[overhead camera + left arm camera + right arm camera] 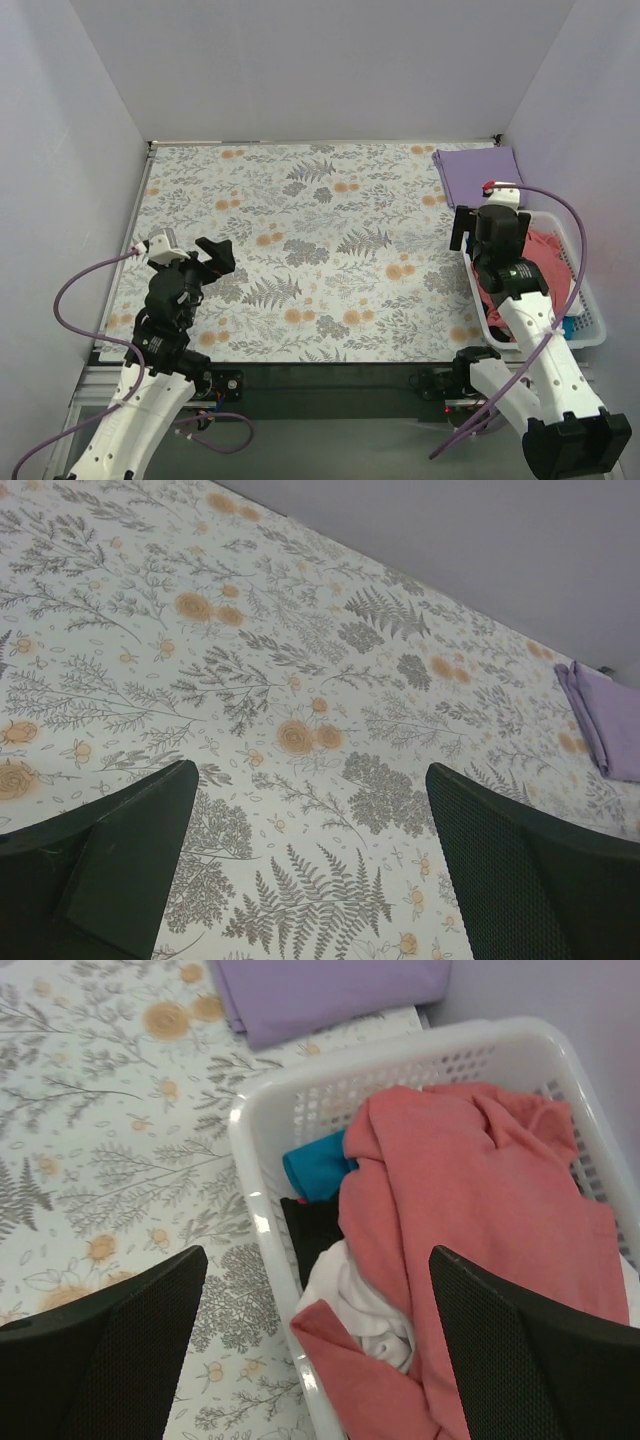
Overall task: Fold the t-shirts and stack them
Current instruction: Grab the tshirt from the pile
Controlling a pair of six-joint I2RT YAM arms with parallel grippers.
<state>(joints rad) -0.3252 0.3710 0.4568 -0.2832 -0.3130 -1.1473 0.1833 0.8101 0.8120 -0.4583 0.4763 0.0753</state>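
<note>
A: Cloth items?
B: Flat floral-print table cloth point(300, 200): matt, smooth. Folded lavender-purple cloth t-shirt point(480, 172) & crumpled salmon-red cloth t-shirt point(470, 1210): soft, matt.
A: Hard surfaces?
B: White slatted plastic basket point(330, 1068): glossy, smooth. Right gripper point(318, 1255) pads point(520, 1360): blk, matt, fine-dimpled.

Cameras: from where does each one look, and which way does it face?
Top external: above and behind the arms, looking down on the floral cloth; the left arm and right arm both show.
Left wrist: on the left arm, looking across the cloth toward the far right corner; its open left fingers show at the bottom.
Right wrist: on the right arm, looking down into the basket with a red tee; its open right fingers show at the bottom.
Shared: both wrist views show the purple tee at the far edge.
</note>
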